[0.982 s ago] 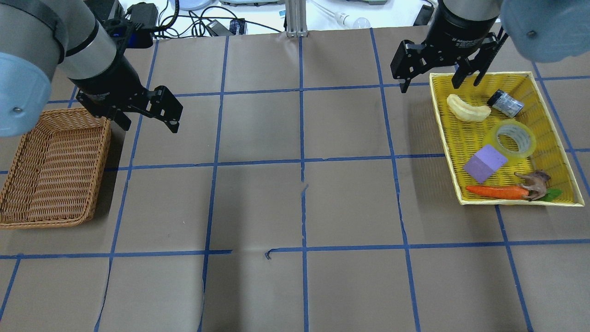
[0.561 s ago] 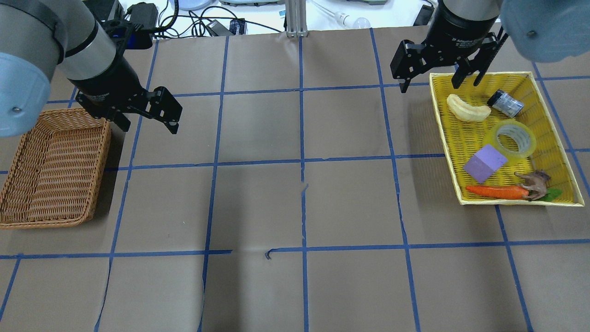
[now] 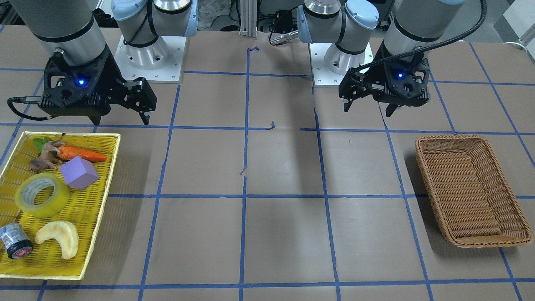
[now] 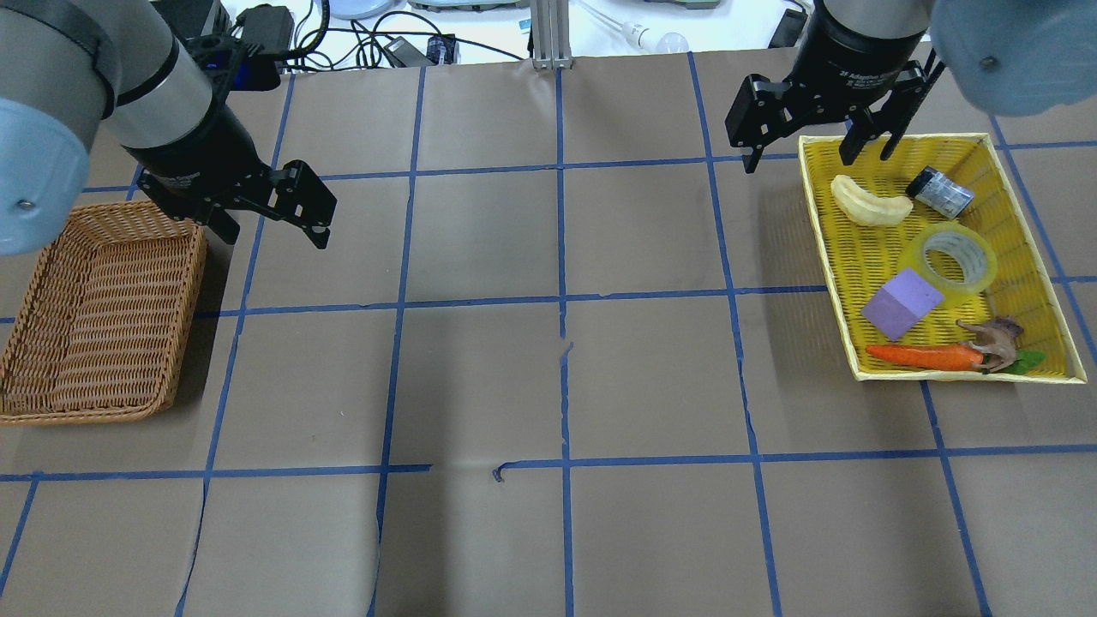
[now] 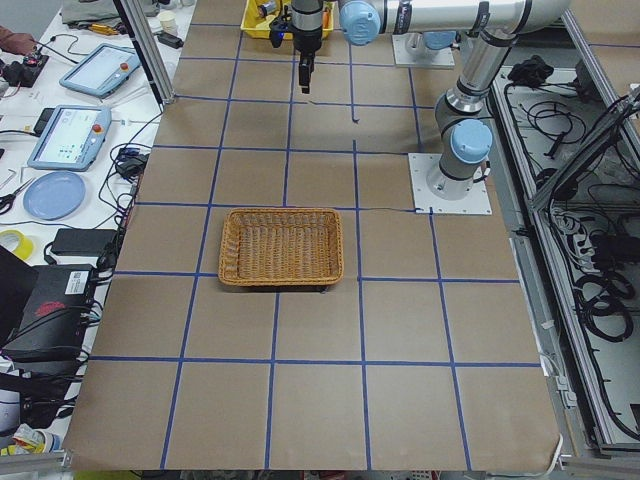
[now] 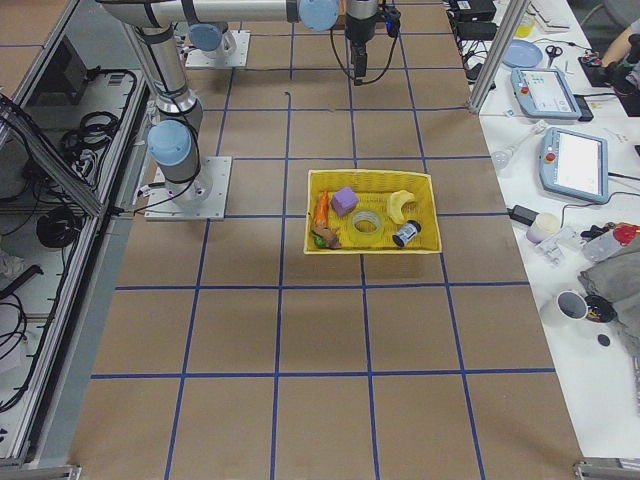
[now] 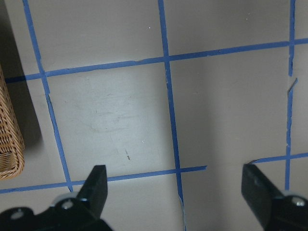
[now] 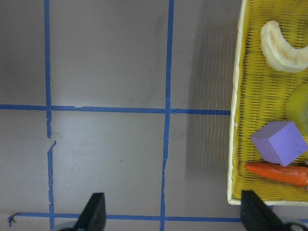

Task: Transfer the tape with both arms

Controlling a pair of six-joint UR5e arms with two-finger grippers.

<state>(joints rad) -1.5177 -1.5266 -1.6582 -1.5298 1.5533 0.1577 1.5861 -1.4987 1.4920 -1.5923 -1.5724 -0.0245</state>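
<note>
The tape, a yellowish translucent roll with a pale core, lies flat in the yellow tray. It also shows in the front view and the right side view. My right gripper is open and empty. It hovers over the tray's back left corner, well short of the tape. In its wrist view the tape only peeks in at the right edge. My left gripper is open and empty above the table beside the wicker basket. Its wrist view shows bare paper with blue lines and the basket's edge.
The tray also holds a pale banana-shaped piece, a small dark cylinder, a purple cube, a carrot and a brown toy animal. The cube touches the tape's near left side. Brown paper with blue grid lines covers the table.
My left gripper has barely moved. The right gripper and the tray's contents have not visibly moved.
</note>
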